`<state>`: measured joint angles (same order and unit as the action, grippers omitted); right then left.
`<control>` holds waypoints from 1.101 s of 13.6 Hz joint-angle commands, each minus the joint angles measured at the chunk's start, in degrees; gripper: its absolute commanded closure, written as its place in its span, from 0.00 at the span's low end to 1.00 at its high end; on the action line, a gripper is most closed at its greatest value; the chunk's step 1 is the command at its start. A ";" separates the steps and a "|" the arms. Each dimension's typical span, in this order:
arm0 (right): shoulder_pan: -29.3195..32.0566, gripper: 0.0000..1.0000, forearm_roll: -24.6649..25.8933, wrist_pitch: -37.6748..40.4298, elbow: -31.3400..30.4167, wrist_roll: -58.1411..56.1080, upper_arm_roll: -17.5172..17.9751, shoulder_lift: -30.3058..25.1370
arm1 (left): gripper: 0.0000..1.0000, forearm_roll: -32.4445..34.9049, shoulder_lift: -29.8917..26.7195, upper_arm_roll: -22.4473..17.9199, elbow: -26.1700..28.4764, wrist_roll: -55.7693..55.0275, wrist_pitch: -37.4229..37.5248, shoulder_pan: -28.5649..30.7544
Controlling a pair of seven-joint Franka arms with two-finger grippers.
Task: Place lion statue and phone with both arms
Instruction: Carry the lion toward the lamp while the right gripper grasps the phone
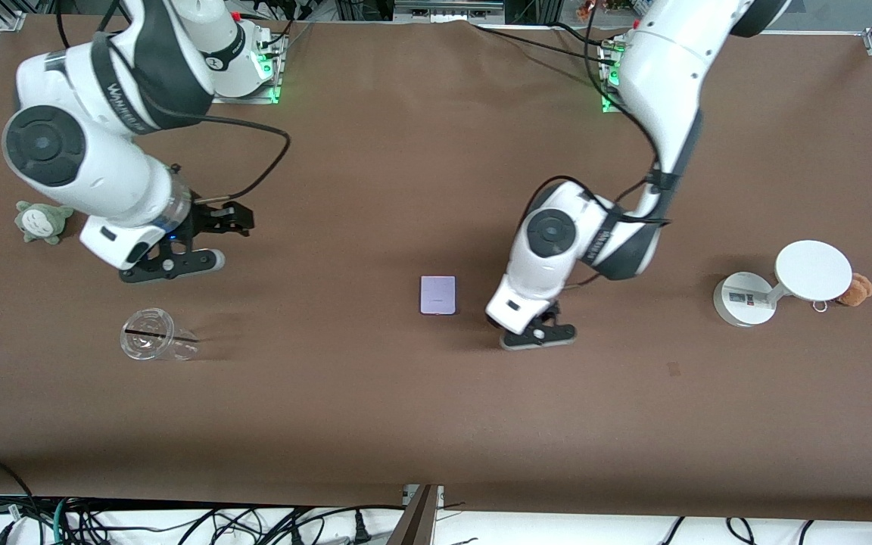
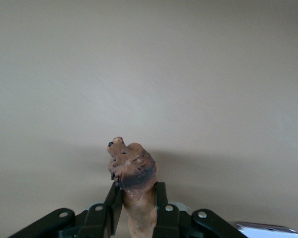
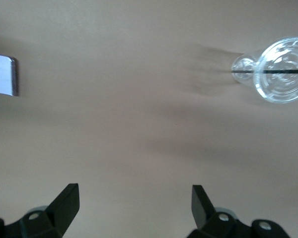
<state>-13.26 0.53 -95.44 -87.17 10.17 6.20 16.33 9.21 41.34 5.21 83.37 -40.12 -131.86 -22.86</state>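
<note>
At the middle of the brown table [image 1: 375, 424], the left gripper [image 1: 538, 333] is down low just beside the phone [image 1: 437, 294], toward the left arm's end of it. Its 2 fingers [image 2: 161, 203] are clamped on the lion [image 2: 132, 171], whose dark-muzzled head sticks out past the fingertips in the left wrist view; a corner of the phone shows at the edge of that same view. In the front view the lion itself is hidden under the left wrist.

The phone lies flat on the cloth, pale lavender face up, apart from the gripper.

The right gripper [image 1: 213, 238] hangs over the table toward the right arm's end, its fingers [image 3: 67, 203] spread wide and holding nothing. A clear plastic cup [image 1: 154, 344] stands upright nearer the front camera than that gripper. A grey-green plush [image 1: 41, 221] sits by the right arm's edge of the table.

Toward the left arm's end stands a white stand [image 1: 780, 284] with a round disc, and a tan plush [image 1: 856, 290] with a keyring sits touching it.
</note>
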 commanded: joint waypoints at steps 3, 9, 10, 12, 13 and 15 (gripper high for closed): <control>-8.78 0.00 -0.62 -4.30 7.00 14.07 0.04 8.51 | 1.00 0.64 -6.09 1.64 3.72 11.52 4.06 8.26; -20.65 0.00 -1.85 -24.94 11.39 32.07 0.04 23.36 | 1.00 -1.65 -13.04 3.66 14.35 24.54 4.33 20.74; -22.49 0.00 -1.59 -27.15 13.93 35.41 -0.14 26.87 | 1.00 -1.65 -13.48 3.66 15.58 27.60 4.24 22.67; -25.66 0.00 0.25 -30.32 17.37 38.77 -0.84 31.98 | 1.00 -1.65 -14.09 3.66 17.60 32.62 4.07 26.10; -26.63 0.00 1.74 -31.29 17.56 38.96 -1.01 33.14 | 1.00 -1.56 -14.36 3.66 18.57 33.34 3.89 26.90; -27.43 0.00 3.33 -32.44 17.56 38.96 -1.37 34.90 | 1.00 -1.21 -14.80 3.66 20.24 33.52 2.93 27.78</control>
<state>-39.77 2.11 -127.81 -72.57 48.04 5.84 48.81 8.65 29.43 7.92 99.64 -8.29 -127.54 3.89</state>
